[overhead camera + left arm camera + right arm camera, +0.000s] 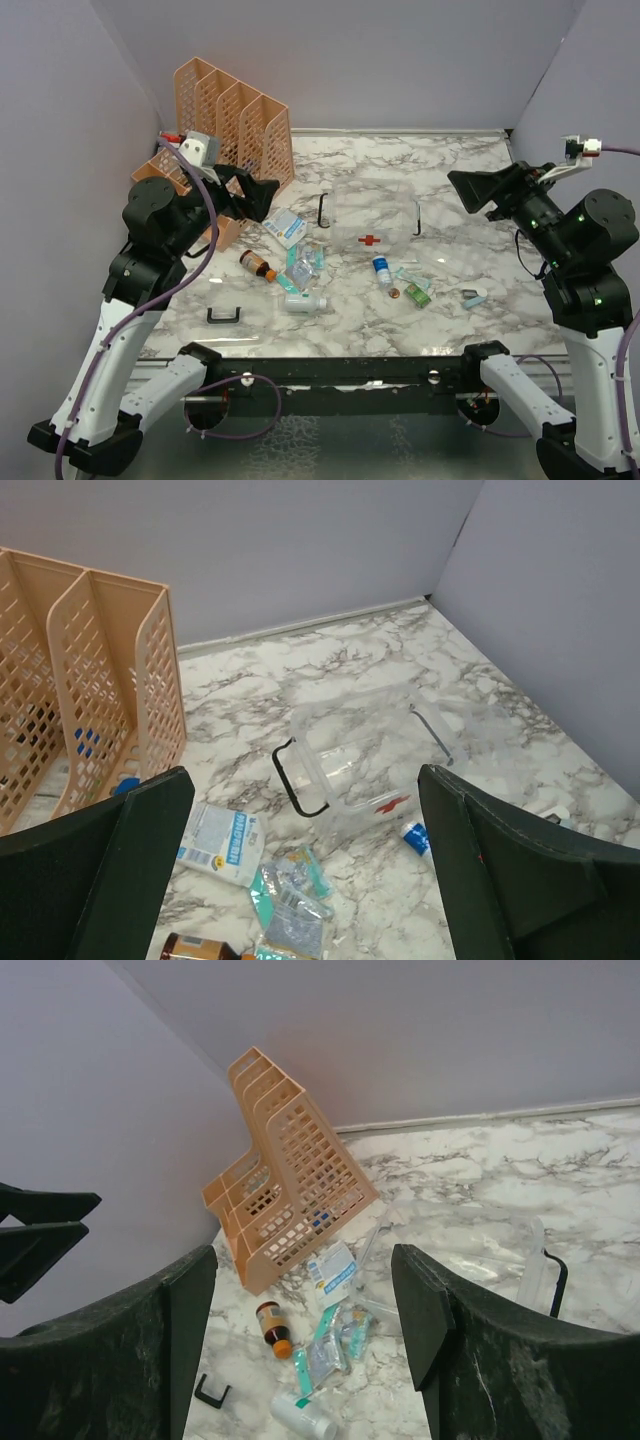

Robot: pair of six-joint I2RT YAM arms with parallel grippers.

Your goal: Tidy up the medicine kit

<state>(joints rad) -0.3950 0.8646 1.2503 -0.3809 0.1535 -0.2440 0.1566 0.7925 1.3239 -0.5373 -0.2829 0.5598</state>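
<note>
Medicine kit (375,205), red cross (370,240) on clear side, black handle (321,212)

Marble table (460,170): medicine kit (375,215) centre, orange rack (235,115) far-left, brown bottle (257,265), white bottle (303,301), sachets (300,266) scattered.

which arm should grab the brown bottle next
Left, likely: the brown bottle lies left of the clear box, close to the open left gripper; the right gripper, also open, hangs on the box's far side.

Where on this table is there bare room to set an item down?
Bare marble: behind the medicine kit up to the back wall, and along the near edge beside the black clip. Crowded: in front of the kit, around the brown bottle.
</note>
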